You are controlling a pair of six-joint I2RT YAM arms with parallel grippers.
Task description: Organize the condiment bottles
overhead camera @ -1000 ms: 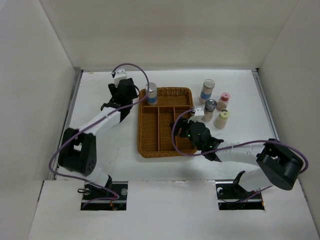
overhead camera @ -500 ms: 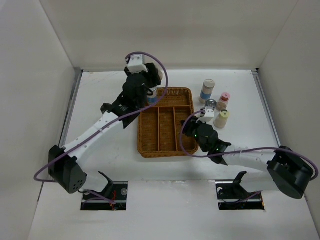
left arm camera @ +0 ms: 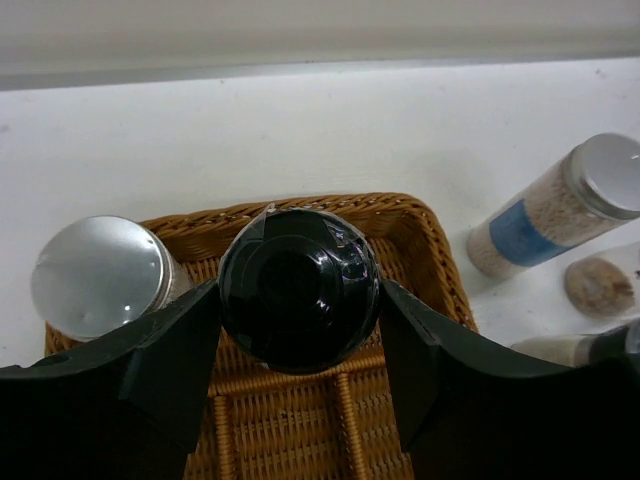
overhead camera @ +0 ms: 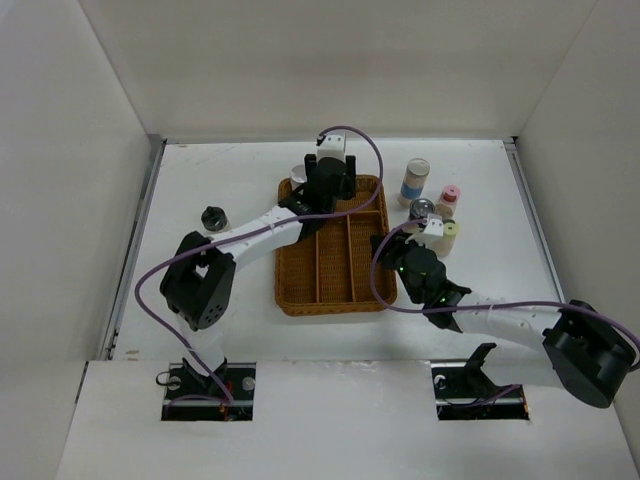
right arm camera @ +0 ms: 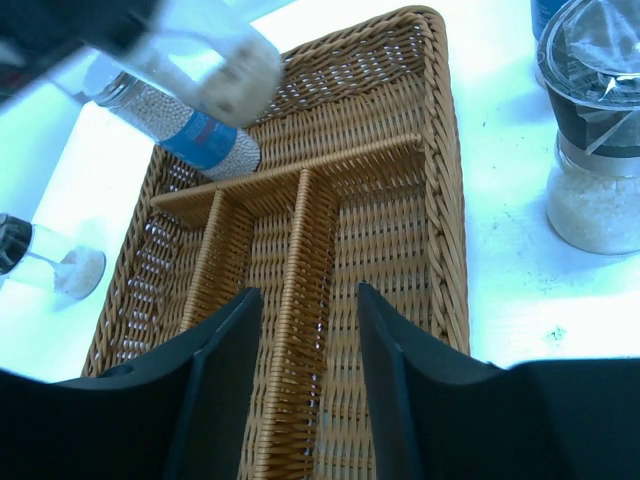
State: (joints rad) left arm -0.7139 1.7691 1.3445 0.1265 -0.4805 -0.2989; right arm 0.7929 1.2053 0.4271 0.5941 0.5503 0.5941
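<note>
My left gripper (overhead camera: pixel 322 192) is shut on a black-capped clear bottle (left arm camera: pixel 298 290) and holds it over the far compartment of the brown wicker tray (overhead camera: pixel 290 270). The bottle's clear body also shows in the right wrist view (right arm camera: pixel 215 60). A silver-capped, blue-labelled bottle (overhead camera: pixel 298 176) stands in the tray's far left corner (left arm camera: pixel 97 275). My right gripper (right arm camera: pixel 305 370) is open and empty above the tray's right side (overhead camera: pixel 392 250). A blue-labelled cylinder (overhead camera: pixel 414 180), a pink-capped bottle (overhead camera: pixel 449 197), a grey-capped grinder (overhead camera: pixel 421 208) and a yellow-capped bottle (overhead camera: pixel 448 236) stand right of the tray.
A small black-capped shaker (overhead camera: pixel 212 217) stands alone on the white table left of the tray. White walls close in the table at the back and both sides. The tray's long compartments (right arm camera: pixel 380 240) hold nothing that I can see.
My left arm swung right from the table's left side to over the tray's far end, carrying the black-capped bottle. My right gripper shifted slightly right and stayed open.
</note>
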